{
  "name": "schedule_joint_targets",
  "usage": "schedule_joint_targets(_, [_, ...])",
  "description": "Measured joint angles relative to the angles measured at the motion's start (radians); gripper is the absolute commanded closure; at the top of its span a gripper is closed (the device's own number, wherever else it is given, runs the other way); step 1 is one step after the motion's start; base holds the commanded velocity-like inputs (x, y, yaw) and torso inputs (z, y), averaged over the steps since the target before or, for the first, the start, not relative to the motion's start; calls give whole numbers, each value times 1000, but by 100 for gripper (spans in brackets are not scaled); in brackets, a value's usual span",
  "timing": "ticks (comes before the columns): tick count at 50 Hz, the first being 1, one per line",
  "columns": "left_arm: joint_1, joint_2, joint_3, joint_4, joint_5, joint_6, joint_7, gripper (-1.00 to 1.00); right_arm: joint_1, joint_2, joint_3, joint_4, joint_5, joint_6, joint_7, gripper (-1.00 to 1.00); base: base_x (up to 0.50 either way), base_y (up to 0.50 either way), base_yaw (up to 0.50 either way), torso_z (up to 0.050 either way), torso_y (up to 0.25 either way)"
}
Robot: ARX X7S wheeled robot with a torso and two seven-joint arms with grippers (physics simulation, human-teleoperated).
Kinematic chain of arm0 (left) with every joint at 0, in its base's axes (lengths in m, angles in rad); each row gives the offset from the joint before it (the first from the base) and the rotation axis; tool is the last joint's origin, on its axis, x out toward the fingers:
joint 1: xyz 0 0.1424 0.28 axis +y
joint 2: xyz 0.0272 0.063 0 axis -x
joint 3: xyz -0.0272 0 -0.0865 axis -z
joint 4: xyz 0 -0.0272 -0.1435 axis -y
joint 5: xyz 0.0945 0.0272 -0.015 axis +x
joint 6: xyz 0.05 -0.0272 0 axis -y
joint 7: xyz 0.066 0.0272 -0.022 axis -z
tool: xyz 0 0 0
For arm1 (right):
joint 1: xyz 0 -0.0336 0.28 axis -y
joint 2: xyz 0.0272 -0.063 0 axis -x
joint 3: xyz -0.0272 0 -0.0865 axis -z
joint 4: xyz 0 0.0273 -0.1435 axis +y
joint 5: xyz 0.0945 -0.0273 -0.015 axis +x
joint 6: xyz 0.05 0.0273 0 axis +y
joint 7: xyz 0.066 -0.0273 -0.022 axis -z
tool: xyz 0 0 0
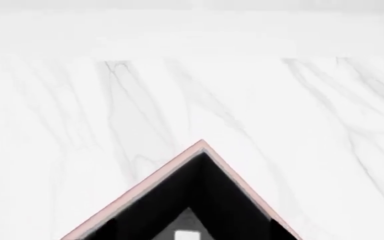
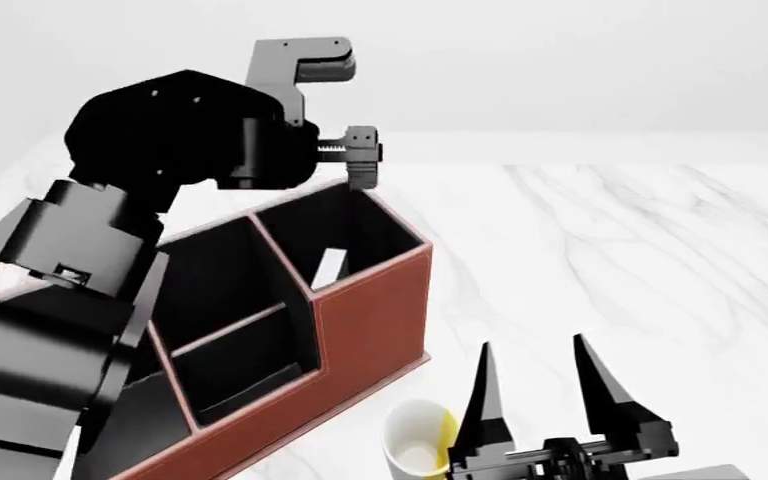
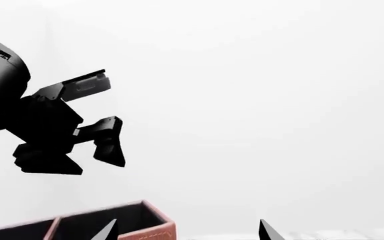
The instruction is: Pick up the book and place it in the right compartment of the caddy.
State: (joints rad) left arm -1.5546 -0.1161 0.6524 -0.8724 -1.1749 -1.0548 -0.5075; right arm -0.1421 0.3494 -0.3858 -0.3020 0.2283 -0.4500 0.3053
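No readable text, label, brand or number shows on anything.

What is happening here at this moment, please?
The left arm reaches over the caddy, with its left gripper above the far corner of the right compartment. It is open. A white shape deep inside that compartment may be the book's page edges, but this is not certain. The right gripper is open and empty, near a white-and-yellow mug on the marble table.
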Motion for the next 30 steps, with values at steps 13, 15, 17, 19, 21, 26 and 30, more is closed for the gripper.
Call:
schedule_joint_targets(13, [-101, -91, -106, 231, -124, -104, -128, -100, -2, 3, -10, 3, -13, 5, 3, -100, 0, 0, 0, 0, 1])
schedule_joint_targets(15, [-107, -108, -126, 277, -150, -121, -152, -100, -2, 3, -11, 4, -14, 5, 3, -100, 0, 0, 0, 0, 0])
schedule_joint_targets(17, [-110, -126, -144, 326, -175, -137, -173, -100, -2, 4, -12, 3, -15, 6, 4, -100, 0, 0, 0, 0, 0])
schedule_joint_targets(19, [-109, -145, -163, 374, -203, -153, -198, -100, -1, 4, -13, 4, -16, 7, 4, -100, 0, 0, 0, 0, 0])
schedule_joint_targets(21, [-105, -167, -180, 428, -227, -166, -218, -100, -1, 5, -14, 4, -16, 7, 5, -100, 0, 0, 0, 0, 0])
schedule_joint_targets(26, [-79, -227, -225, 564, -291, -195, -270, -100, -1, 6, -16, 5, -19, 6, 6, -100, 0, 0, 0, 0, 0])
schedule_joint_targets(30, [-45, -280, -255, 675, -329, -210, -294, -100, -1, 7, -18, 5, -20, 7, 7, -100, 0, 0, 0, 0, 0])
